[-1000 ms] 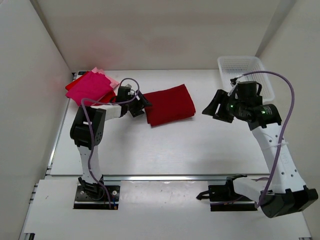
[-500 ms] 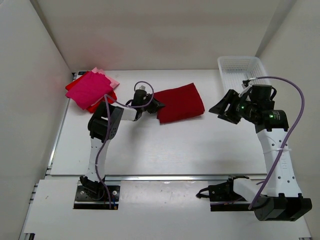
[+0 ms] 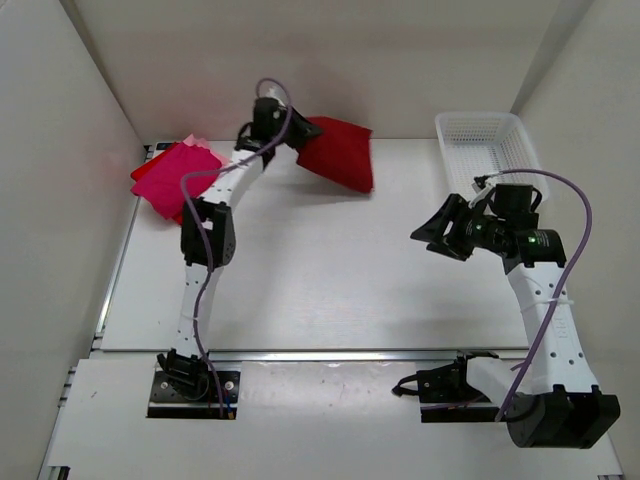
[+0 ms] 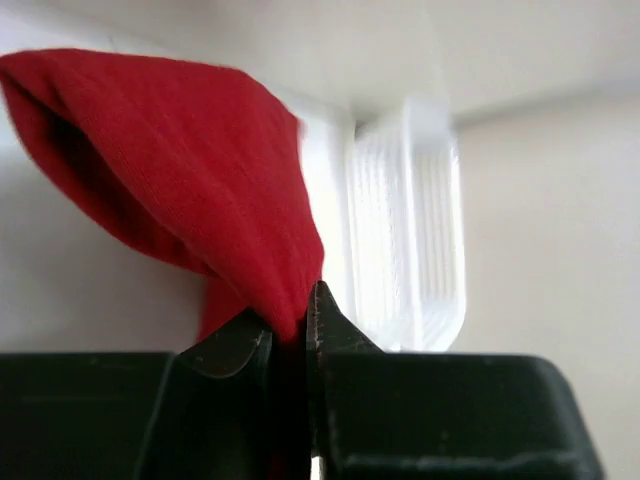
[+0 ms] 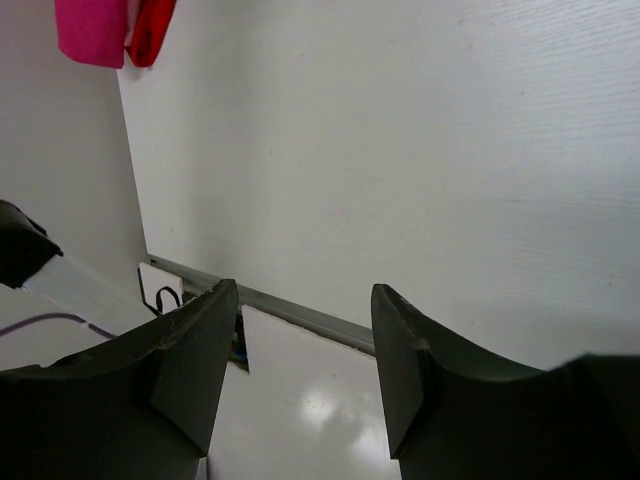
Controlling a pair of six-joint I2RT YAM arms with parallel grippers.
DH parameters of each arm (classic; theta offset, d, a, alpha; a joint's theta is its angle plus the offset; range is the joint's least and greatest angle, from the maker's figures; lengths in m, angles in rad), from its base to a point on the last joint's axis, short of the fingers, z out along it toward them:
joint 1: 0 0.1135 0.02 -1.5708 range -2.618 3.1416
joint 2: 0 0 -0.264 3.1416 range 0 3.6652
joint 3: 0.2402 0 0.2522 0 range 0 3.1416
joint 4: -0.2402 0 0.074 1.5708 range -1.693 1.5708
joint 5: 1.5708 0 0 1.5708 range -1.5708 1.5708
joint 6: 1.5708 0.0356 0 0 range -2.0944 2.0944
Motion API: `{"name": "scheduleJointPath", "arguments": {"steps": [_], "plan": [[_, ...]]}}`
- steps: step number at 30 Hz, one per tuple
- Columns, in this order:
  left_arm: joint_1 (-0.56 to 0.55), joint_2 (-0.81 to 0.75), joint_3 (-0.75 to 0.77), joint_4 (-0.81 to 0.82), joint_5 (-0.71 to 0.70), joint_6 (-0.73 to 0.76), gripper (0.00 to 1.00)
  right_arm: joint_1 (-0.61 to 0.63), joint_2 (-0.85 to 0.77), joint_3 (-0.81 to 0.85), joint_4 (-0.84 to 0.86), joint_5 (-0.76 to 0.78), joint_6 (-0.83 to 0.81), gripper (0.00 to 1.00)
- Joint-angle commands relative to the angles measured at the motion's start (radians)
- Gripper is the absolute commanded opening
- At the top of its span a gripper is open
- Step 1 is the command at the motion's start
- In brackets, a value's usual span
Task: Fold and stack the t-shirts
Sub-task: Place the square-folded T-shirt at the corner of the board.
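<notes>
**Edge-only pinch puts the fold at risk**

The left tool [image 4: 290,332] is closed to a narrow gap on one edge of the dark red t-shirt [image 3: 338,155]. It holds the shirt in the air above the back of the table [image 3: 330,290], between the corner pile and the white basket [image 3: 490,140]. The rest of the cloth hangs free from that single pinch and bellies open like a pouch.

The likeliest trouble is the fold sagging open under its own weight, so the shirt would land rumpled. The cloth could also slide out of so small a bite during a quick swing.

The magenta t-shirt [image 3: 172,178] tops the pile at the back left, with the light pink t-shirt [image 3: 224,158] peeking out behind it. A trailing edge dragged across them could skew the layers.

The right tool [image 5: 305,330] hovers wide and empty over bare table, well apart from the shirt, so it offers the loose side no support.
</notes>
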Motion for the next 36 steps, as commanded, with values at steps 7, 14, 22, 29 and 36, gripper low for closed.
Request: {"name": "scheduleJointPath", "arguments": {"steps": [7, 14, 22, 29, 36], "plan": [[0.493, -0.268, 0.027, -0.249, 0.031, 0.1, 0.0, 0.045, -0.109, -0.174, 0.095, -0.108, 0.022, 0.53], [0.723, -0.571, -0.56, -0.102, -0.083, 0.109, 0.14, 0.054, -0.126, -0.194, 0.098, -0.132, 0.025, 0.53], [0.799, -0.644, -0.681, -0.088, -0.119, 0.028, 0.48, 0.048, -0.126, -0.191, 0.138, -0.155, 0.042, 0.53], [0.8, -0.715, -0.738, -0.177, -0.194, 0.003, 0.99, 0.048, -0.127, -0.197, 0.161, -0.161, 0.046, 0.54], [0.712, -0.907, -0.803, -0.272, -0.29, 0.106, 0.99, 0.091, -0.13, -0.208, 0.095, -0.053, -0.019, 0.55]]}}
